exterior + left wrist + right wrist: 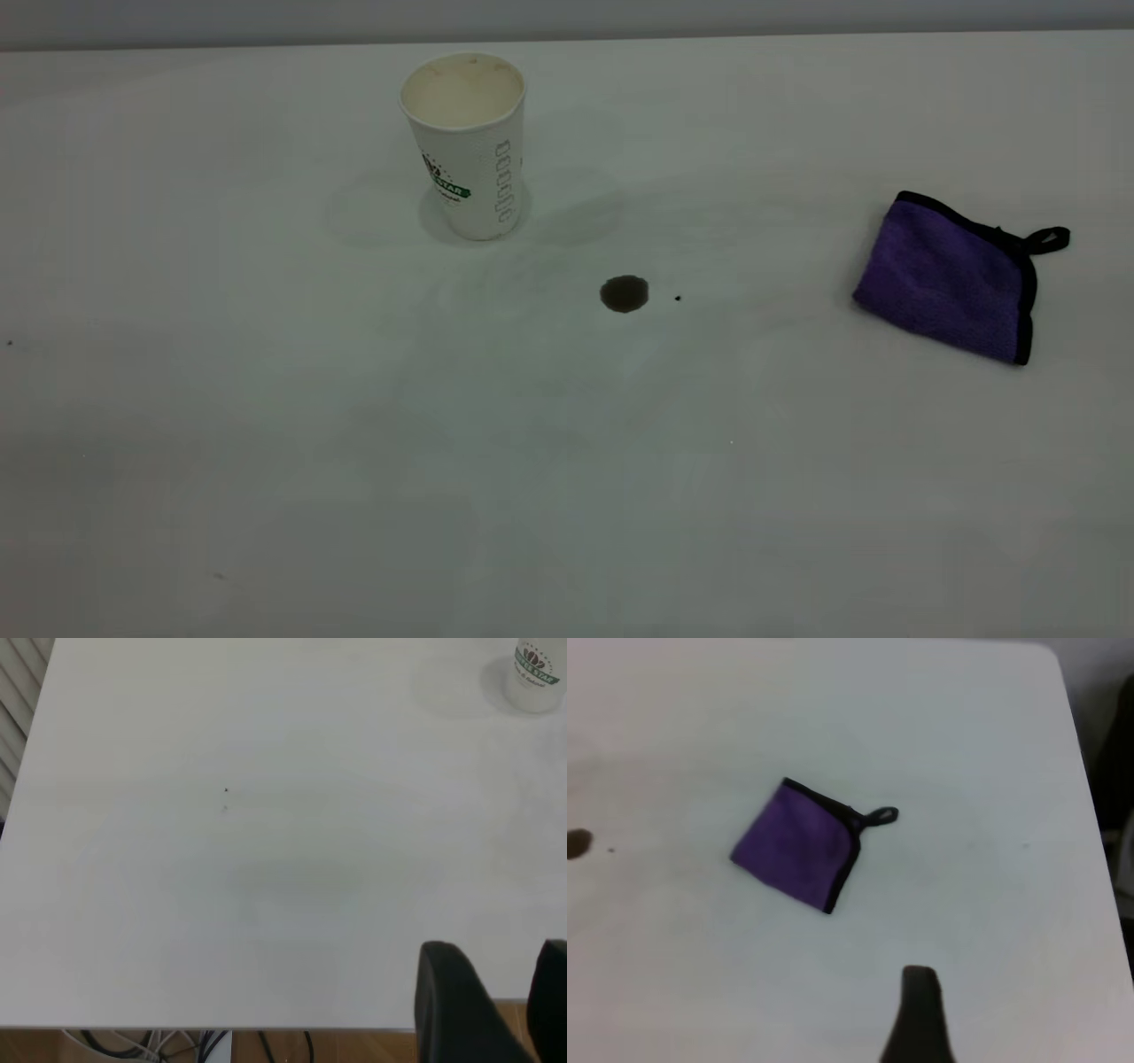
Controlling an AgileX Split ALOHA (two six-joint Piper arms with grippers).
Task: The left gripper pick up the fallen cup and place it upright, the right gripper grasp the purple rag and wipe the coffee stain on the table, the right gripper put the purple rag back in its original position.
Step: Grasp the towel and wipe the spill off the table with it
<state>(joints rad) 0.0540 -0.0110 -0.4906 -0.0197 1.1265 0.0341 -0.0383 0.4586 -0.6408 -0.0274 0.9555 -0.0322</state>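
Cup (pixel 467 146) stood upright already; stain (pixel 625 293) sat just beside it, rag (pixel 952 277) well apart, untouched; left gripper (pixel 493 1010) was partly open; right gripper (pixel 919 1014), can't tell.

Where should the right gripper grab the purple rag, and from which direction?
Come straight down on the middle of the purple rag: it lies flat and folded on the table, so only a top pinch bunches cloth. The small loop tab looks too thin. The right gripper is not yet over it.
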